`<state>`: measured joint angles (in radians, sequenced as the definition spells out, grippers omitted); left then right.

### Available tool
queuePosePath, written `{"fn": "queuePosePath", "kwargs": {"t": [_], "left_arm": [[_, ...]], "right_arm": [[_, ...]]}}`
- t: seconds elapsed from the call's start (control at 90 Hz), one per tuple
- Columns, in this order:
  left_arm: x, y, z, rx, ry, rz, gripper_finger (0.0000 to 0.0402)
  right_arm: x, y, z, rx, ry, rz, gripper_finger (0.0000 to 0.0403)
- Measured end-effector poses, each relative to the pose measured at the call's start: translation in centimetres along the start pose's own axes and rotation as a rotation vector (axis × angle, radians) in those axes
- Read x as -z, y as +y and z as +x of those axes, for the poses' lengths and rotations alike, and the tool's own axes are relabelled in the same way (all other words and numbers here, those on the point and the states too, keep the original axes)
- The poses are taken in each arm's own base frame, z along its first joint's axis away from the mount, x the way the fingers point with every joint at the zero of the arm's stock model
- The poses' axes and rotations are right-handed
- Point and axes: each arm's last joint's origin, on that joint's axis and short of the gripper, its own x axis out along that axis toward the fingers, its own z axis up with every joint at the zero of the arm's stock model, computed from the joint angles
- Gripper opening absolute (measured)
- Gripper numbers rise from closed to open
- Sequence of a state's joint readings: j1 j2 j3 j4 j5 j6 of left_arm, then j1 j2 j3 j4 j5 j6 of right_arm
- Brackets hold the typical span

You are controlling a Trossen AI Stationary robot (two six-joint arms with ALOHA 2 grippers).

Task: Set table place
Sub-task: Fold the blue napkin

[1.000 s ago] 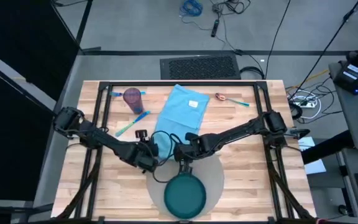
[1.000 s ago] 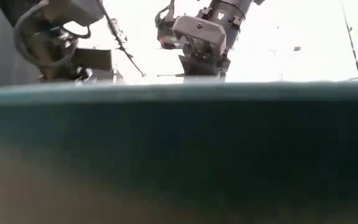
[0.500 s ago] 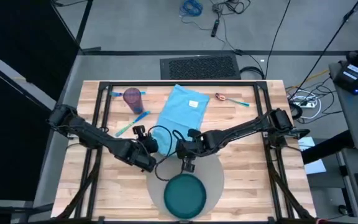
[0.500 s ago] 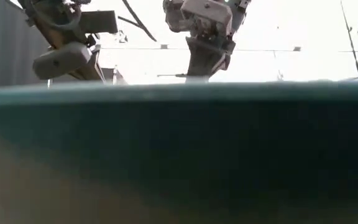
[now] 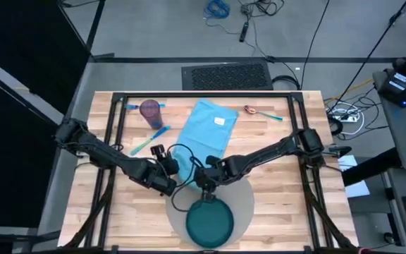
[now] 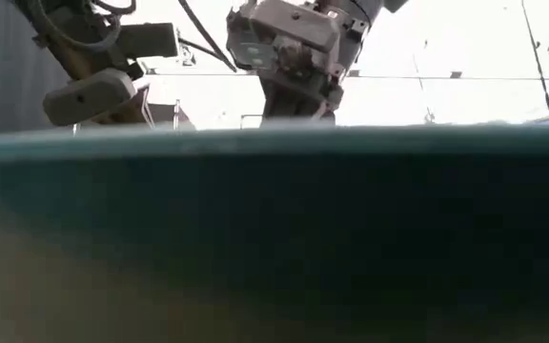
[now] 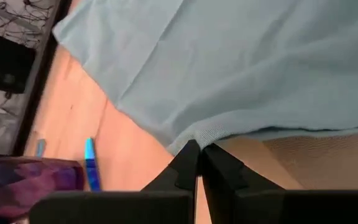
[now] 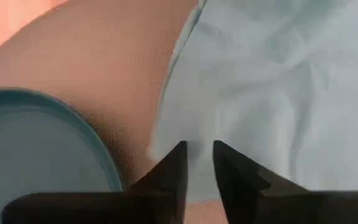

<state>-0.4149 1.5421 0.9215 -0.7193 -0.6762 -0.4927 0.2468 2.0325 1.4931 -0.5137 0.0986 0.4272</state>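
On table (image 5: 280, 190): one placemat (image 5: 244, 199), one plate (image 5: 208, 224)

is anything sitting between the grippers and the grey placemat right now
Yes. The blue napkin overlaps the placemat's far edge, and both the left gripper and right gripper have their fingertips at its hem.

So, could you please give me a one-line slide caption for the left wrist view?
Left gripper pinching the near edge of the light blue napkin on the wooden table, purple cup beside.
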Motion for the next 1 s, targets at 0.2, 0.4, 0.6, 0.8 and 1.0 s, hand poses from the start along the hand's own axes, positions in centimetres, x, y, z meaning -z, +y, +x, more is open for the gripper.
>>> {"fn": "queuePosePath", "kwargs": {"t": [0.2, 0.4, 0.6, 0.8, 1.0], "left_arm": [[0.9, -0.5, 0.8, 0.03, -0.015, -0.013, 0.0], [1.3, -0.5, 1.1, 0.03, -0.009, -0.015, 0.0], [1.2, -0.6, 1.1, 0.036, -0.022, -0.021, 0.0], [1.2, -0.6, 1.1, 0.035, -0.02, -0.019, 0.0], [1.2, -0.6, 1.1, 0.034, -0.019, -0.017, 0.0]], "right_arm": [[0.4, 0.4, 1.2, -0.004, 0.006, 0.034, 0.0148], [0.4, 1.8, 1.0, -0.061, -0.035, 0.045, 0.0184], [1.2, 2.0, 3.4, -0.073, -0.003, 0.068, 0.0209], [1.3, 1.6, 4.1, -0.04, 0.003, 0.08, 0.0221], [1.3, 1.6, 4.0, -0.042, 0.0, 0.083, 0.0222]]}}
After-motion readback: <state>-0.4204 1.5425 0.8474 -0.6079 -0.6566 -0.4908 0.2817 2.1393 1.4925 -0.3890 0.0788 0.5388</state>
